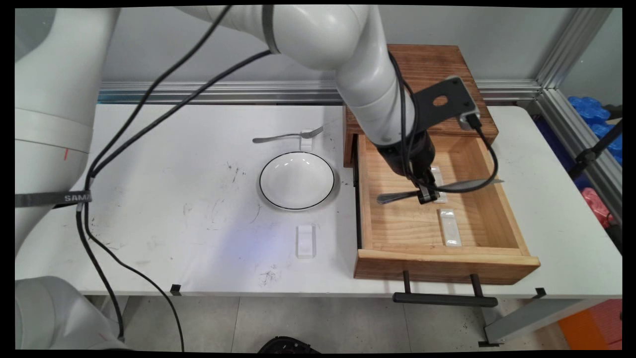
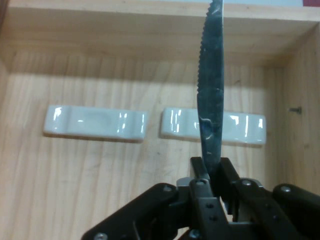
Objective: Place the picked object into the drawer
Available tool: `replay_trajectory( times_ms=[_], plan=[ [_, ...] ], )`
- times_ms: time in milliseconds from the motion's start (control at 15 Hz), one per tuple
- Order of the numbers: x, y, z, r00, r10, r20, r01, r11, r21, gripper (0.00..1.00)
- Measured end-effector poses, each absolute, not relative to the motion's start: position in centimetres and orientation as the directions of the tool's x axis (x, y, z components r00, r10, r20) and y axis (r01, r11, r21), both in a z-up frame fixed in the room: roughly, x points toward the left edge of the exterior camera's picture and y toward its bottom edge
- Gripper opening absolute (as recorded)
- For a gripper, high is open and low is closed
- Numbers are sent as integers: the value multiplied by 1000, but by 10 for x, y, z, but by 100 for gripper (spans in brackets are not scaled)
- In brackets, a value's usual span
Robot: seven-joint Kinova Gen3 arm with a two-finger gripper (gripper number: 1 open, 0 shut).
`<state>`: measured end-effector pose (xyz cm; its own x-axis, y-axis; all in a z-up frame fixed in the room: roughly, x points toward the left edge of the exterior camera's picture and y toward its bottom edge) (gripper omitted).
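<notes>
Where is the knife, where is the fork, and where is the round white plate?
knife [image 1: 467, 185]: main view, on its blade, over the open drawer.
fork [image 1: 278, 137]: main view, on the middle of its handle, behind the plate.
plate [image 1: 297, 180]: main view, on its white middle.

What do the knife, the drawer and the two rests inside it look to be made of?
Knife: metal, probably stainless steel, going by its grey mirror-like sheen and serrated edge; held in the gripper.
Drawer: bare light wood, likely pine, with visible grain and a matt finish.
Two rests: white with glossy highlights; they look like glazed ceramic, though plastic is possible.
</notes>
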<state>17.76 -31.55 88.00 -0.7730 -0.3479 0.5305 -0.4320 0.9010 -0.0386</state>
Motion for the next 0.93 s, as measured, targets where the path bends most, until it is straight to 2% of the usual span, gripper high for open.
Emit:
replay_trajectory(
  times_ms=[933],
  plan=[
    [157, -320, 838, -794, -353, 495, -405, 914, 1, 0]
  ],
)
